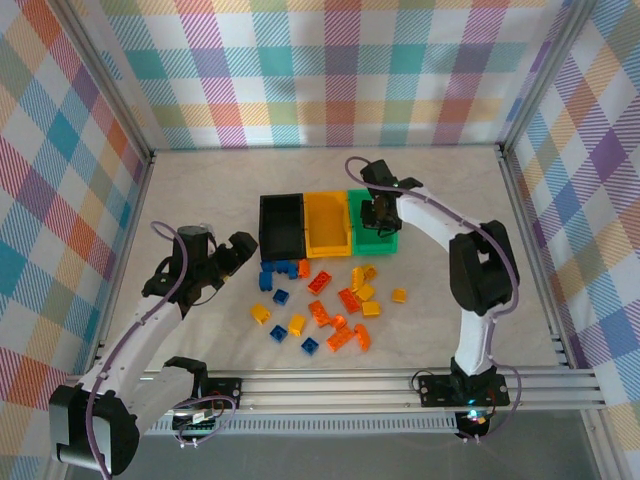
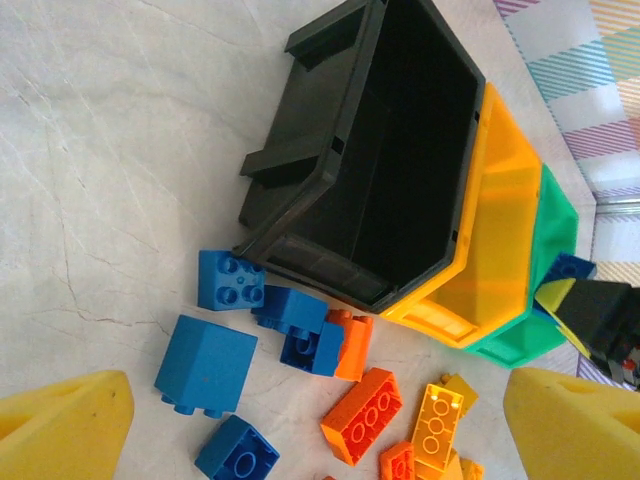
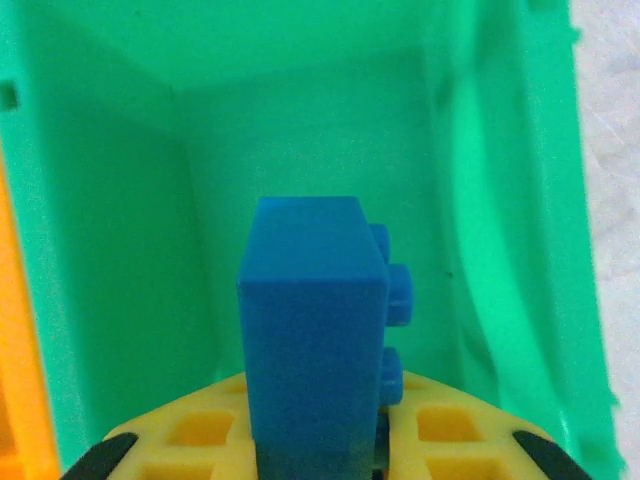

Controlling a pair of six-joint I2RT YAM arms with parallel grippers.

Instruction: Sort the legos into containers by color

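"Legos (image 1: 322,305): where do they lie?"
"Loose heap on the table (image 1: 190,200), near side of the bin row. Blue mostly at left, orange and yellow mixed toward the right. A few blue ones sit right against the black bin (image 1: 265,225) front."
"Left to right, what stands about?"
"Left gripper (image 1: 236,254) hovers just left of the heap, jaws wide apart, nothing between. Then black bin, yellow-orange bin (image 1: 328,247), green bin (image 1: 368,246), walls touching in a row. Right gripper (image 1: 380,218) sits over the green bin, clamped on one blue brick (image 3: 315,320); wrist view shows green walls all around it."
"Surface, room?"
"Pale marbled table. Plaid cloth walls (image 1: 330,70) on three sides. Metal rail (image 1: 400,382) along the near edge."
"Free ground?"
"Bare table left of the black bin, behind the row, and right of the green bin out to the frame."
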